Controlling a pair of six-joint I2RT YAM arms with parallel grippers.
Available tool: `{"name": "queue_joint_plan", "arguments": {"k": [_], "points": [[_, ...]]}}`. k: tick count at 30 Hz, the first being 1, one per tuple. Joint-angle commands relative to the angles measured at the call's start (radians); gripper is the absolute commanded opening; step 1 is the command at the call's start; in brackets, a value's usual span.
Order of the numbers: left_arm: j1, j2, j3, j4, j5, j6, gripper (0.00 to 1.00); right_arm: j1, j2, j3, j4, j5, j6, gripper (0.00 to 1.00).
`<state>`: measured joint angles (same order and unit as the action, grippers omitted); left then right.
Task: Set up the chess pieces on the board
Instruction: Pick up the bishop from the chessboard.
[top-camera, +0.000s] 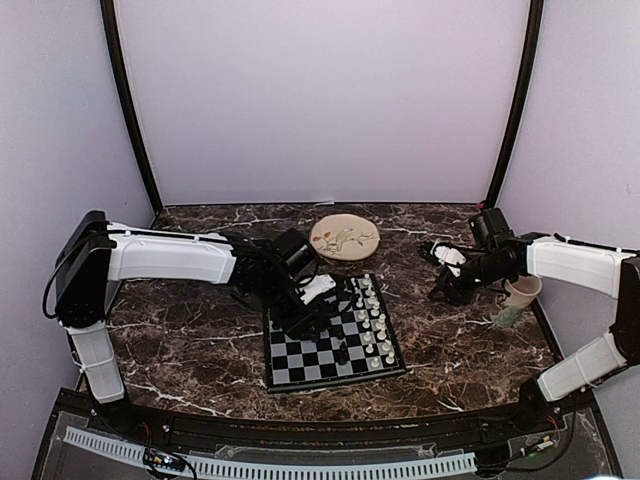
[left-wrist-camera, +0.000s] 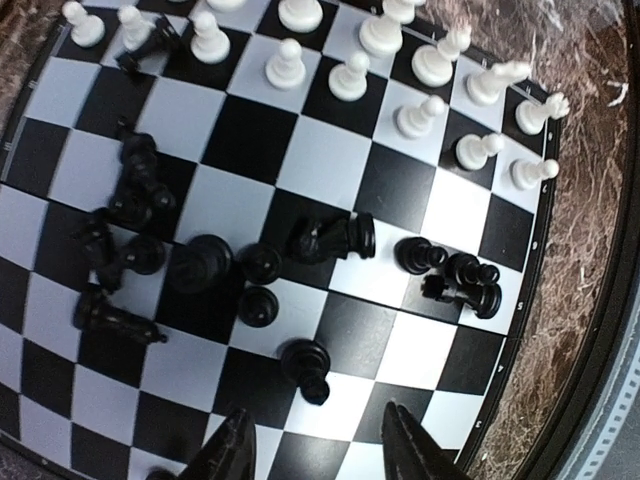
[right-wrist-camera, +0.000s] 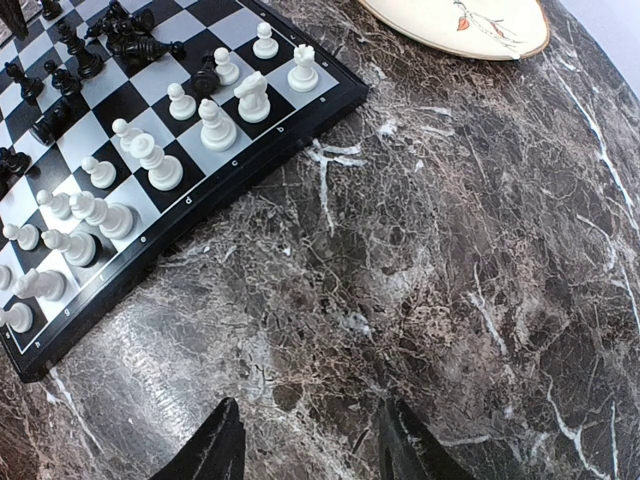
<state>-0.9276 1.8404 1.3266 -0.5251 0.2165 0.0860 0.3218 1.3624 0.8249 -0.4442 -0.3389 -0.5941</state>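
Soft, even light; wrist views sharp but fisheye-bent.
The overhead view is dimmer and grainy, and the dark desk (top-camera: 200, 350) shines faintly. In the left wrist view the board (left-wrist-camera: 330, 160) bows at its edges, and the white pieces (left-wrist-camera: 350, 78) glare slightly.

Dark marble table (top-camera: 180, 340), board (top-camera: 300, 366), plate (top-camera: 345, 238), cup (top-camera: 521, 294)

Board (top-camera: 300, 365) mid-desk (top-camera: 180, 340). White pieces (top-camera: 372, 322) in rows along its R side, a few black pieces (top-camera: 342, 352) nr centre. L arm (top-camera: 170, 258) reaches over board's far-L corner; R arm (top-camera: 570, 262) off to the R, over desk beside cup (top-camera: 520, 292). Plate (top-camera: 344, 237) just beyond board.
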Motion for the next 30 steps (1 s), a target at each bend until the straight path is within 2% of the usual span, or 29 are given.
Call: {"name": "queue_joint_plan", "arguments": {"k": [1,17,30], "points": [[-0.028,0.034,0.017,-0.039,-0.034,0.017,0.45,0.003,0.0,0.016,-0.001,0.003,-0.009,0.46],[-0.028,0.043,0.003,0.047,-0.105,-0.021,0.42,0.003,0.007,0.017,-0.004,0.002,-0.013,0.46],[-0.028,0.037,0.003,0.05,-0.08,-0.025,0.22,0.003,0.009,0.016,-0.006,0.002,-0.013,0.46]]}}
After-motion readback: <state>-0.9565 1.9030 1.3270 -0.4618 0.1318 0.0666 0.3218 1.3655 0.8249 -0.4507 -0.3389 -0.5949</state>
